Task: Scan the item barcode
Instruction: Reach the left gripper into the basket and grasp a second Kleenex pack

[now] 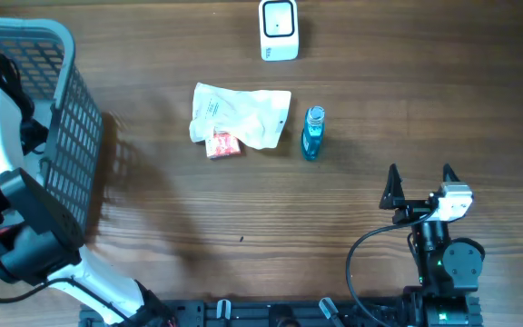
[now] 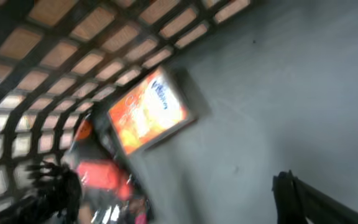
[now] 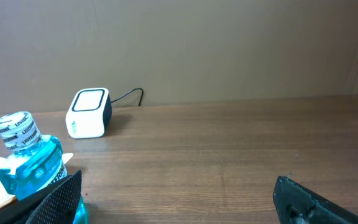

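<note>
Overhead, right gripper [image 1: 419, 170] agape (empty), bottle [image 1: 312, 133] near

One grey mesh basket [image 1: 66, 118], one white cube scanner [image 1: 279, 30], one crumpled white plastic pouch [image 1: 243, 113], one small red packet [image 1: 223, 145], one blue plastic bottle [image 1: 312, 134].

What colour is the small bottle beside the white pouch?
Small plastic bottle: translucent blue, clearest in right wrist view.

Blue bottle [image 3: 33, 165] lower left, white scanner [image 3: 89, 113] beyond it; gripper [image 3: 176, 190] spread wide.
</note>
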Controlling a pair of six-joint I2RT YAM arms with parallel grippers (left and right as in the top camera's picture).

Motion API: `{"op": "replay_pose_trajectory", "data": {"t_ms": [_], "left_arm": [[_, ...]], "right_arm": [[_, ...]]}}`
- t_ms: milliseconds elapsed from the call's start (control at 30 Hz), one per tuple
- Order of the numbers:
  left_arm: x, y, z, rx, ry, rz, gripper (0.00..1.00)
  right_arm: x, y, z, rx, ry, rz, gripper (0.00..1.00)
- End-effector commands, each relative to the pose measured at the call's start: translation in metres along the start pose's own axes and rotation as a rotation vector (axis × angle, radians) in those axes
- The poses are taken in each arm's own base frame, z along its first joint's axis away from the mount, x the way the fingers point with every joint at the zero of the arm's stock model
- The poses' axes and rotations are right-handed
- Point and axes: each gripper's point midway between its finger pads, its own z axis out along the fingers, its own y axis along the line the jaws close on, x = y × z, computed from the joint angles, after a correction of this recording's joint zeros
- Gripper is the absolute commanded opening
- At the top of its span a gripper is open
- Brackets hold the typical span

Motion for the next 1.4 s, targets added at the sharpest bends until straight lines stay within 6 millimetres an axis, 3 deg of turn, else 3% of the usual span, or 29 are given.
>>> {"op": "replay_pose_trajectory", "data": {"t_ms": [0,100,500,667,833,1033,1133,1300,1367], "left_arm": [[-0.003,0.0,0.013,-0.024,-0.037,0.093,0.88],[-0.006,-0.004,0.019,-0.017,-0.059,0.073,0.75],[0.017,0.032,0.046,-0.028,0.091,0.043,0.77],[0.012,0.047,0.046,-0.12,0.057,0.042,0.77],[0.022,0.041,0.063,-0.126,0.047,0.04,0.77],[0.017,0.03,0.071,-0.08,0.005,-0.001,0.75],[0.021,0.0,0.075,0.138,0.053,0.054,0.73],[0.021,0.028,0.092,0.122,0.087,-0.01,0.73],[0.027,0.025,0.097,0.195,0.123,-0.027,0.73]], "right_arm": [[-0.001,0.002,0.0,-0.012,-0.005,0.015,1.0],[-0.001,0.002,0.0,-0.012,-0.005,0.014,1.0],[-0.001,0.002,0.0,-0.012,-0.005,0.014,1.0],[-0.001,0.002,0.0,-0.012,-0.005,0.014,1.0],[-0.001,0.002,0.0,-0.012,-0.005,0.015,1.0],[-0.001,0.002,0.0,-0.012,-0.005,0.014,1.0],[-0.001,0.002,0.0,-0.012,-0.005,0.015,1.0],[-0.001,0.002,0.0,-0.012,-0.005,0.014,1.0],[-0.001,0.002,0.0,-0.012,-0.005,0.015,1.0]]}}
